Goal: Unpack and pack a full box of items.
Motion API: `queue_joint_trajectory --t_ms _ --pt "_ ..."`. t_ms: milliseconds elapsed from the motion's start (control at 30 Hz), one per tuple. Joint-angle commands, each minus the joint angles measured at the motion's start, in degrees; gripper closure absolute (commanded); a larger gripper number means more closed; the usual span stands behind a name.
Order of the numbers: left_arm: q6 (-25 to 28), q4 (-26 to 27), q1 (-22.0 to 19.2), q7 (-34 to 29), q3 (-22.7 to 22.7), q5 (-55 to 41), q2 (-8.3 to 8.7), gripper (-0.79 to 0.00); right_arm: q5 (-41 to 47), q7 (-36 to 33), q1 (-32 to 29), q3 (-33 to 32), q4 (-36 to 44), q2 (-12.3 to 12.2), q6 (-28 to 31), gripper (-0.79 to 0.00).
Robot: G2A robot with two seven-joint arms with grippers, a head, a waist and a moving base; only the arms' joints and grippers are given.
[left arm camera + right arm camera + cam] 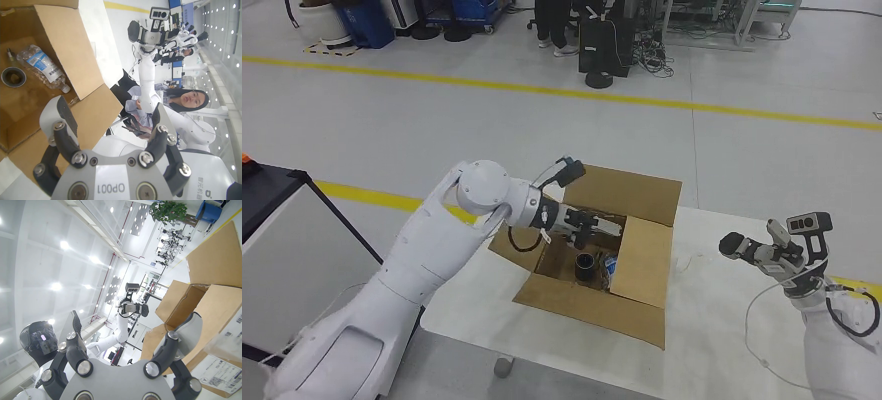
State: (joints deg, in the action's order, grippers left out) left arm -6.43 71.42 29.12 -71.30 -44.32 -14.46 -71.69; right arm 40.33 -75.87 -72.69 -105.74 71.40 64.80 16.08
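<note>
Unpacking step, as I judge it: my left fingers (62, 111), spread and empty, hang over the mouth of the cardboard box (642, 262); below and ahead of them, on the box floor, lie a crumpled plastic bottle (42, 65) and, near it, a grey round cup (13, 77); the next move calls for descent onto one item, clear of the flap edge close beside them; my right fingers (192, 325), also spread and empty, are outside the box, with bare counter (712, 330) nearby for set-down.
</note>
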Motion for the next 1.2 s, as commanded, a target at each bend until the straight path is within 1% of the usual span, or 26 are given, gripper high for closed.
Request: queue_joint_trajectory --t_ms 0,133,333,500,567,600,1067,1100,1133,1167 --pt "1.8 -5.2 -2.8 0.4 3.9 -1.5 -1.97 -0.785 0.0 0.0 0.0 0.0 0.0 0.0 0.0 -0.785" --pt "4.1 -13.9 -6.8 2.6 9.5 -3.9 -5.97 -0.785 0.0 0.0 0.0 0.0 0.0 0.0 0.0 -0.785" --pt "6.5 -24.8 -10.3 5.5 14.4 -7.9 -11.55 -0.785 0.0 0.0 0.0 0.0 0.0 0.0 0.0 -0.785" --pt "6.8 -32.4 -12.1 9.1 17.1 -7.5 -15.28 -0.785 0.0 0.0 0.0 0.0 0.0 0.0 0.0 -0.785" --pt "6.7 -34.2 -13.0 7.7 18.0 -6.5 -16.33 -0.785 0.0 0.0 0.0 0.0 0.0 0.0 0.0 -0.785" --pt "7.0 -34.5 -13.6 7.4 18.3 -5.8 -16.57 -0.785 0.0 0.0 0.0 0.0 0.0 0.0 0.0 -0.785" --pt "7.0 -34.5 -13.6 7.4 18.3 -5.8 -16.57 -0.785 0.0 0.0 0.0 0.0 0.0 0.0 0.0 -0.785" --pt "7.4 -34.2 -13.2 7.3 17.9 -6.7 -16.58 -0.785 0.0 0.0 0.0 0.0 0.0 0.0 0.0 -0.785" --pt "8.7 -33.9 -11.9 6.0 16.9 -9.4 -16.48 -0.785 0.0 0.0 0.0 0.0 0.0 0.0 0.0 -0.785" --pt "9.4 -34.2 -11.6 4.9 16.4 -9.9 -16.30 -0.785 0.0 0.0 0.0 0.0 0.0 0.0 0.0 -0.785"
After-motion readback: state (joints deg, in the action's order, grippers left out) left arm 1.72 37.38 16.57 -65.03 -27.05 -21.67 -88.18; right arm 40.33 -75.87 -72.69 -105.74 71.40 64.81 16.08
